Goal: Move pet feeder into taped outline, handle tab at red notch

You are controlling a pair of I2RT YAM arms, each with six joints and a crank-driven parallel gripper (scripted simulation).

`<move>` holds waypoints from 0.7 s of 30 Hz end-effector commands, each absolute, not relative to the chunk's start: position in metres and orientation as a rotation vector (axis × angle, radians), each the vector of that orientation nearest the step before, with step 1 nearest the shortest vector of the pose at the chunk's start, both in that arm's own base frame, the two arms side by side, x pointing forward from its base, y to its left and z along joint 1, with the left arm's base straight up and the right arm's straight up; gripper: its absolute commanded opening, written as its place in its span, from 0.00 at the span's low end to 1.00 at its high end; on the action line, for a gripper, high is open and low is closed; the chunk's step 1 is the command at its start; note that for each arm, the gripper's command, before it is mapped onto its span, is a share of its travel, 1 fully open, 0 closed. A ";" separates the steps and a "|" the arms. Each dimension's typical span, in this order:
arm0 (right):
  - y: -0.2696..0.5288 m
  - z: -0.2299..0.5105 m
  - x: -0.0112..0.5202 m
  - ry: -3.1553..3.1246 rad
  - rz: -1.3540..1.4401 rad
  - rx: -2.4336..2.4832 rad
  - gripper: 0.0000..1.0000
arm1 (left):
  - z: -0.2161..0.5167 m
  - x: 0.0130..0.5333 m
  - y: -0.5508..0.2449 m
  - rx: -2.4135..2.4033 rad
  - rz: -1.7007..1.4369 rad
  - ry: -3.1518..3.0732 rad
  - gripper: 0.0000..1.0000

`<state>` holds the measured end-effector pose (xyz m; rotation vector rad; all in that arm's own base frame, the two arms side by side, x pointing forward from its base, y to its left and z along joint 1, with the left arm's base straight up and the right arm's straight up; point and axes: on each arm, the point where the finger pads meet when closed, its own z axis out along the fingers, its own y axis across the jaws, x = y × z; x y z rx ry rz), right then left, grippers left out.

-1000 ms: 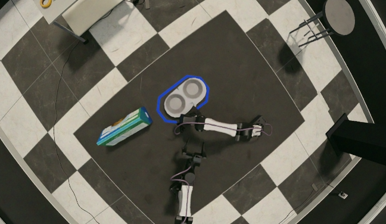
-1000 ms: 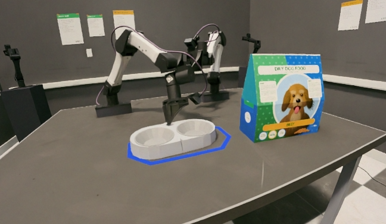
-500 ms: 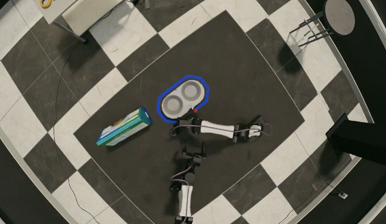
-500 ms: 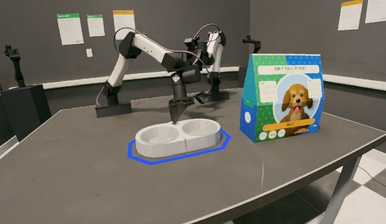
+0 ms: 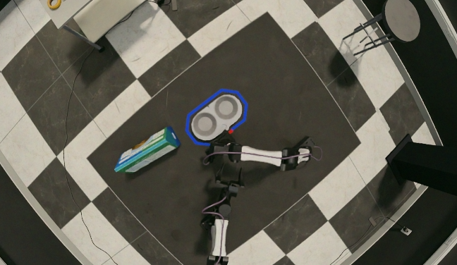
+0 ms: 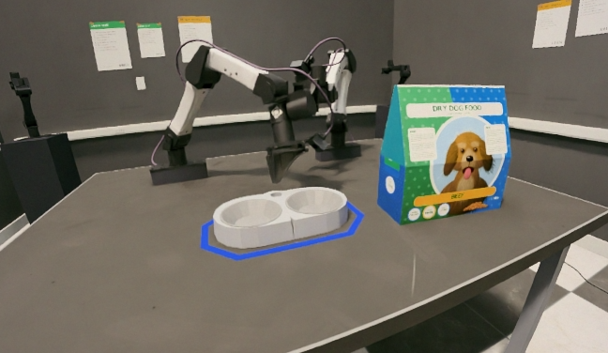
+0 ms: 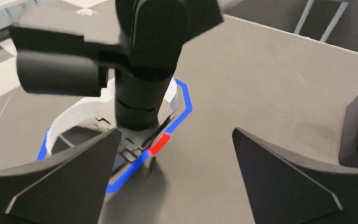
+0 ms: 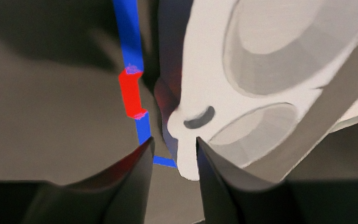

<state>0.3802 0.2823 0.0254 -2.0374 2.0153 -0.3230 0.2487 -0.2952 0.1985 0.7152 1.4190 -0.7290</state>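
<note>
The white pet feeder [image 5: 217,119] [image 6: 272,232] [image 8: 200,65] lies flat inside the blue taped outline [image 5: 246,109] [image 6: 238,256] [image 8: 130,35]; the arm hides part of its near edge. Its handle tab [image 5: 227,127] [image 8: 176,125] is near the red notch [image 5: 230,131] [image 7: 160,144] [image 8: 131,93], with a gap between them. Two grey bowls [image 5: 204,124] [image 5: 226,108] look level in the wells. My right gripper [image 8: 175,139] [image 6: 276,180] is partly open and empty, just beside the tab. My left gripper [image 5: 229,173] [image 7: 176,130] is wide open and empty, away from the feeder.
A green and blue dog food box [image 5: 148,151] [image 6: 460,174] stands on the table to the feeder's left in the top view. The right arm reaches in close to the feeder, between it and the left gripper. The table's edge shows in the exterior view.
</note>
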 end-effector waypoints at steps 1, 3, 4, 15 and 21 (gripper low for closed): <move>0.279 0.028 0.371 2.039 -0.326 -2.044 0.36 | 0.199 0.248 -0.297 0.718 -0.729 1.415 1.00; 0.287 0.025 0.380 2.036 -0.307 -2.019 0.48 | 0.199 0.248 -0.297 0.718 -0.729 1.415 1.00; 0.289 0.032 0.382 2.033 -0.283 -1.966 0.60 | 0.199 0.248 -0.297 0.718 -0.729 1.415 1.00; 0.297 0.057 0.400 2.125 0.057 -1.303 1.00 | 0.199 0.248 -0.297 0.718 -0.729 1.415 1.00; 0.291 0.064 0.405 2.133 0.175 -1.044 1.00 | 0.199 0.248 -0.297 0.718 -0.729 1.415 1.00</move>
